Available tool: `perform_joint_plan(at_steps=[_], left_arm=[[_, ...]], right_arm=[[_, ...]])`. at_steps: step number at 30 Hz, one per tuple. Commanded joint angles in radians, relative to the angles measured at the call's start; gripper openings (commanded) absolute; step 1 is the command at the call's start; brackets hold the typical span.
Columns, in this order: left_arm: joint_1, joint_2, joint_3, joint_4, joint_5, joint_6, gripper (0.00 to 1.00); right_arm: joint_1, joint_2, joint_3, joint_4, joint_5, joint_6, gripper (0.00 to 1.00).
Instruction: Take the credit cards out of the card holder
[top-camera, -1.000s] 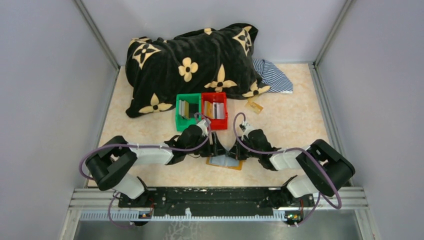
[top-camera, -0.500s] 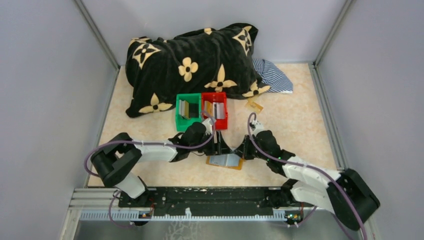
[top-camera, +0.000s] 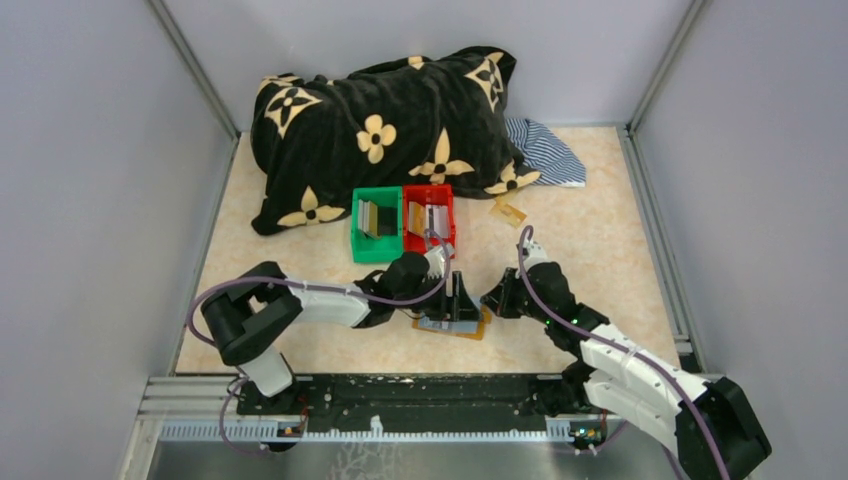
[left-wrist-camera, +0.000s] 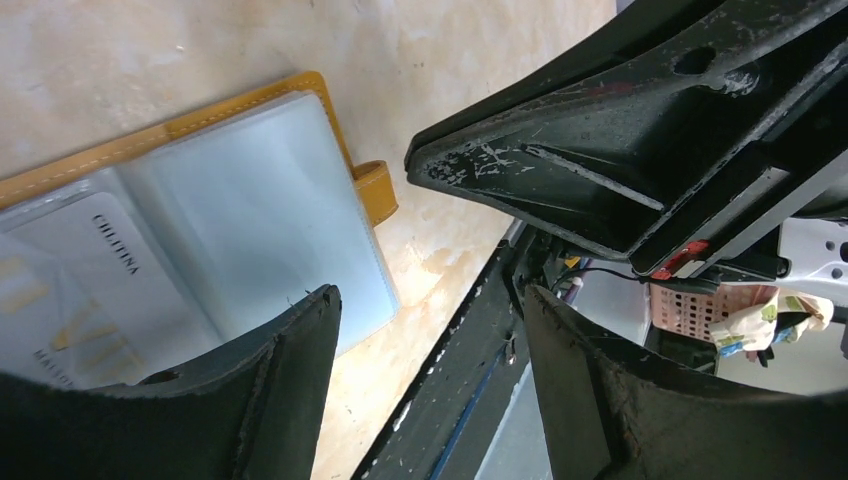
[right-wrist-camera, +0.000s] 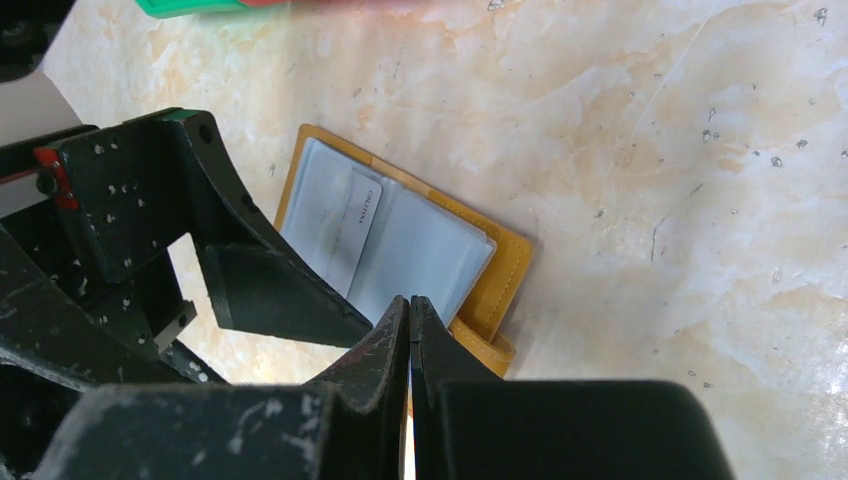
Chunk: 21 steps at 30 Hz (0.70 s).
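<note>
Near the front edge of the table (top-camera: 600, 250), between the two arms: card holder (right-wrist-camera: 420, 250), lying open and flat, tan leather rim showing around clear grey pockets, strap tab (left-wrist-camera: 375, 192) poking out at one side. Tucked in one pocket, a pale credit card (left-wrist-camera: 100, 290) with dark printed letters and a gold mark, seen through the plastic.

Directly above the holder, left gripper (top-camera: 458, 300), fingers spread wide and grasping nothing. One fingertip over the pocket with the card, though whether it touches is not clear from the wrist view.

Just beside it on the right, right gripper (top-camera: 497, 300), fingers clenched tight together with nothing between them. Tips aimed down at the holder's edge close to the strap tab.

Farther back, side by side and touching: green bin (top-camera: 375, 252) on the left, red bin (top-camera: 415, 248) on the right. Standing on edge inside each, several cards (top-camera: 432, 218), gold-tan and grey.

Behind the bins, a big black pillow (top-camera: 380, 120) patterned with tan flower shapes, and a striped cloth (top-camera: 548, 152) at its right end. On bare tabletop to the right of the red bin, a small tan tag (top-camera: 510, 212), well apart from the holder.
</note>
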Motion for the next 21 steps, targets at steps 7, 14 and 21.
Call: perform_joint_plan(at_steps=[7, 14, 21], left_arm=[[-0.011, -0.064, -0.022, 0.089, -0.028, 0.020, 0.72], [-0.006, -0.270, -0.097, -0.004, -0.215, 0.124, 0.73], [0.018, -0.351, -0.214, -0.043, -0.293, 0.109, 0.74]], right_arm=[[-0.007, -0.011, 0.010, 0.058, -0.052, 0.018, 0.00], [0.003, 0.085, 0.031, 0.155, -0.133, 0.025, 0.00], [0.086, 0.202, 0.069, 0.232, -0.130, 0.027, 0.00]])
